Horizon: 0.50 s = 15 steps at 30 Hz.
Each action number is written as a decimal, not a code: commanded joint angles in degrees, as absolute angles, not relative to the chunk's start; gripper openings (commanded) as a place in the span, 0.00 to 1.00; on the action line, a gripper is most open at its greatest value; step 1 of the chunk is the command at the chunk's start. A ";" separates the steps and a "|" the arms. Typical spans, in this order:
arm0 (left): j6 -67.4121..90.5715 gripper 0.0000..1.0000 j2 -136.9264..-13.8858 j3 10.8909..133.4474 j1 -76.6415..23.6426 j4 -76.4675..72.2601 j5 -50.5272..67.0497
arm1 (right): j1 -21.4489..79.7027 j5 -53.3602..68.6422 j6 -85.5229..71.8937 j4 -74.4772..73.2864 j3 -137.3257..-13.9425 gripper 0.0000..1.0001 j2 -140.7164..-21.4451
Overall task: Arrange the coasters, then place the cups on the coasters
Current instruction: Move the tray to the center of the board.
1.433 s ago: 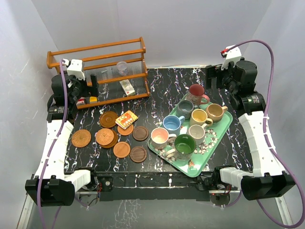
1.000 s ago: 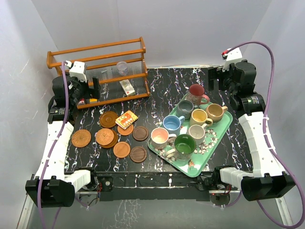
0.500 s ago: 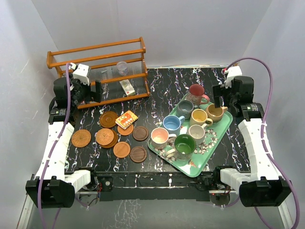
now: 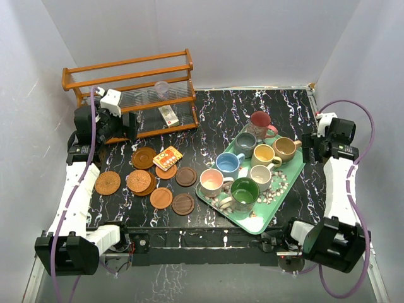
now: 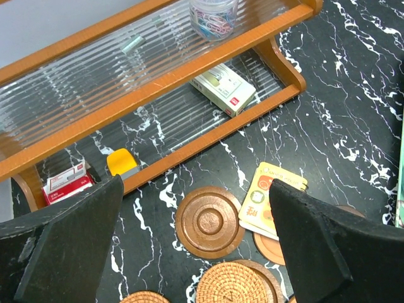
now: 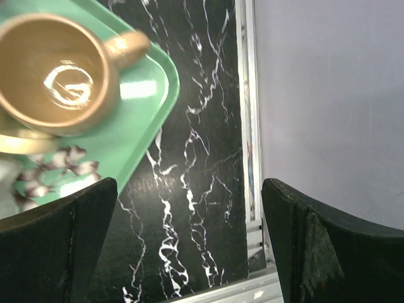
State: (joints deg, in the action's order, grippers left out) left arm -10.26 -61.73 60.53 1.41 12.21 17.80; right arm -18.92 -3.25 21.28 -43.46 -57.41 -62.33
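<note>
Several round wooden coasters (image 4: 161, 197) lie loose and partly overlapping on the left half of the black marble table. A ringed brown coaster (image 5: 209, 221) and a woven coaster (image 5: 237, 285) show in the left wrist view. Several cups stand on the green tray (image 4: 270, 212) at the right, among them the maroon cup (image 4: 260, 121), the green cup (image 4: 243, 191) and the tan cup (image 6: 53, 72). My left gripper (image 5: 196, 186) hangs open above the back coasters, holding nothing. My right gripper (image 6: 189, 183) is open over bare table beyond the tray's right corner (image 6: 142, 126).
A wooden rack (image 4: 126, 76) stands at the back left, holding a clear cup of paper clips (image 5: 213, 9), a white box (image 5: 224, 88) and a yellow item (image 5: 122, 161). An orange patterned card (image 5: 271, 196) rests on one coaster. The table's right edge rail (image 6: 247, 126) is close.
My right arm has swung from the back right down to the table's right edge, beside the tan cup. My left gripper has shifted slightly forward. Coasters and cups have not moved.
</note>
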 commanded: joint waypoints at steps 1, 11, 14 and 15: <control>-10.18 0.99 -59.93 58.97 1.65 10.60 20.16 | -22.98 0.67 25.25 -38.92 -56.01 0.97 -65.87; -10.81 0.99 -59.59 57.51 1.41 10.07 22.05 | -24.93 1.02 23.55 -29.61 -54.97 0.93 -76.00; -10.71 0.99 -59.61 57.15 1.41 9.81 22.41 | -25.21 1.76 22.95 -26.95 -55.28 0.92 -78.79; -10.70 0.99 -59.68 57.07 1.36 9.77 22.41 | -25.27 2.38 22.80 -26.29 -55.59 0.91 -79.85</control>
State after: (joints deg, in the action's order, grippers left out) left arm -10.44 -61.28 57.76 1.39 11.60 20.27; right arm -24.53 0.71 23.75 -33.93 -54.54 -77.62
